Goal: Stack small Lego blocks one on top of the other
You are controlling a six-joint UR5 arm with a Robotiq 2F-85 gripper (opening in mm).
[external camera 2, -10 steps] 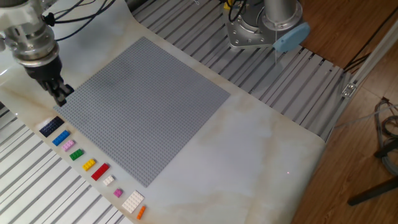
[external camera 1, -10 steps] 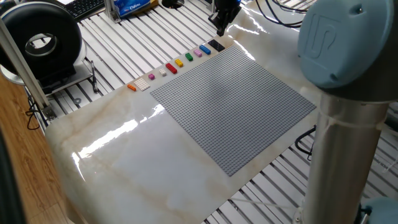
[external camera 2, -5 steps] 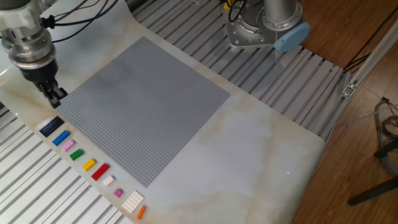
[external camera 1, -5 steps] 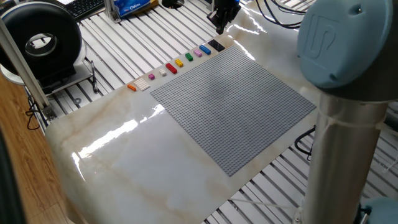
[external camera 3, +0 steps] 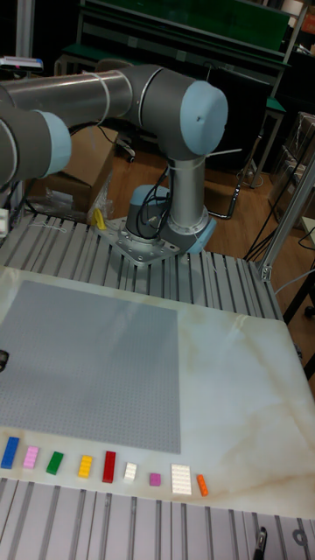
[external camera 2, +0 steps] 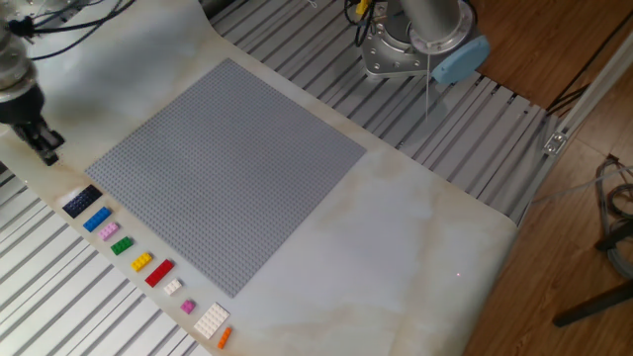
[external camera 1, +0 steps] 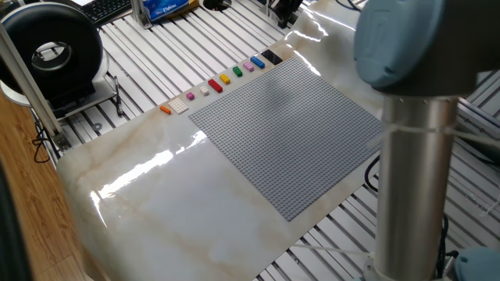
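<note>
Since a second ago we see the claw [external camera 2: 45, 148] has pulled away from the corner of the grey baseplate [external camera 2: 223, 173], toward the edge of the marble tabletop [external camera 2: 425, 257]. From one fixed view, only a dark sliver of the claw [external camera 1: 287, 9] shows at the top edge, and we cannot tell how its jaws stand; the black brick [external camera 1: 271, 57] heads a row of bricks along the baseplate's far edge, with the blue brick [external camera 1: 258, 62] and the pink-purple brick [external camera 1: 248, 67] next in line, each apart from its neighbour. From the other fixed view, the claw hangs empty over bare marble, near the black brick [external camera 2: 81, 201] but clear of it; its fingers look close together, though we cannot tell for sure. The blue brick [external camera 2: 96, 220] and pink-purple brick [external camera 2: 108, 230] follow, then green, yellow, red and white pieces. From the tall fixed view, the claw is barely visible at the left edge; the blue brick [external camera 3: 10, 451] and pink-purple brick [external camera 3: 31, 457] lie flat in the row below the baseplate, none stacked.
</note>
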